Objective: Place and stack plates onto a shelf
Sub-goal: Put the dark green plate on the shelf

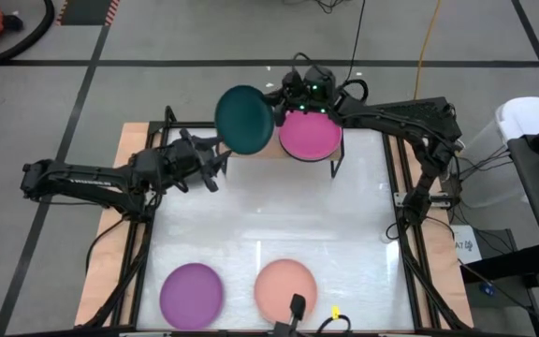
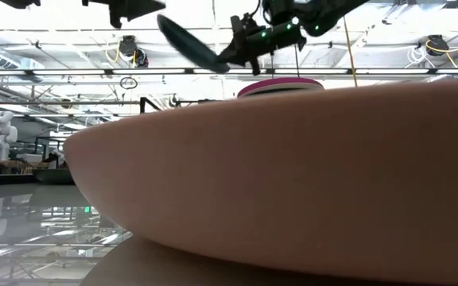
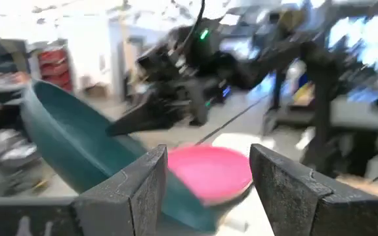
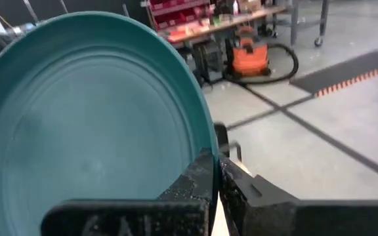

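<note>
A dark teal plate [image 1: 244, 119] is up in the air over the shelf's left half, tilted, as the low view shows [image 2: 188, 41]. My right gripper [image 1: 275, 109] is shut on its rim. A magenta plate [image 1: 309, 137] lies flat on the shelf's right half; one shelf leg [image 1: 336, 167] shows below it. My left gripper [image 1: 220, 160] is open just near of the teal plate; in the left wrist view [image 3: 209, 160] its fingers frame the teal plate [image 3: 64, 134] and the magenta plate [image 3: 210, 172]. Whether it touches the teal plate I cannot tell. My right gripper pinches the teal plate's rim [image 4: 205, 141] on the plate's right side between its two fingers [image 4: 192, 180]. It comes about level from the table's right. The plate is lifted clear and tilted, its free edge higher than the held edge [image 2: 217, 62].
A purple plate [image 1: 192, 293] and a salmon pink plate [image 1: 285, 288] lie flat near the table's near edge. The salmon plate [image 2: 293, 183] fills most of the low view. White table surface [image 1: 269, 215] lies between them and the shelf.
</note>
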